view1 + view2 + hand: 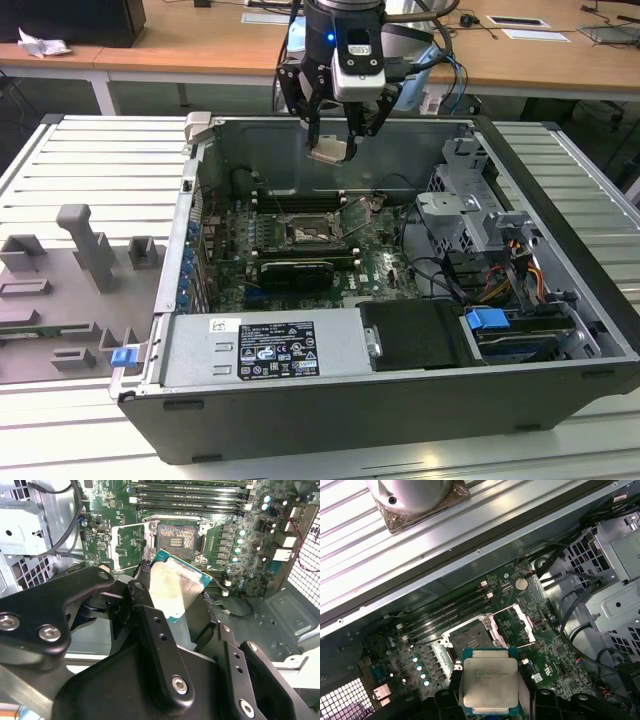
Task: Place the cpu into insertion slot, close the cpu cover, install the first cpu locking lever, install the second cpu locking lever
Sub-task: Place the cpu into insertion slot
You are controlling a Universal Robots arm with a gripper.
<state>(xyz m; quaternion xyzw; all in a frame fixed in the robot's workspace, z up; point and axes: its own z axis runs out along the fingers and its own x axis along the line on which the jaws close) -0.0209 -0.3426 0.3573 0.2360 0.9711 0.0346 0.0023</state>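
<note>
My gripper (338, 143) hangs above the open computer case, shut on the cpu (330, 150), a small flat square chip with a pale silver face. In both wrist views the cpu (175, 587) (490, 682) sits between the black fingers (150, 630), held well above the motherboard. Below it lies the insertion slot (305, 235) (177, 540) (470, 637), a dark square socket with a silver rim and nothing in it. The cpu cover (129, 547) (512, 625) is swung open and stands beside the slot.
Long black memory slots (447, 612) run along one side of the socket, and a black expansion card (295, 270) along the other. A drive cage (465, 215) with cables fills the exterior view's right. The power supply (265, 350) sits at the front. Grey fixtures (85, 250) stand outside the case.
</note>
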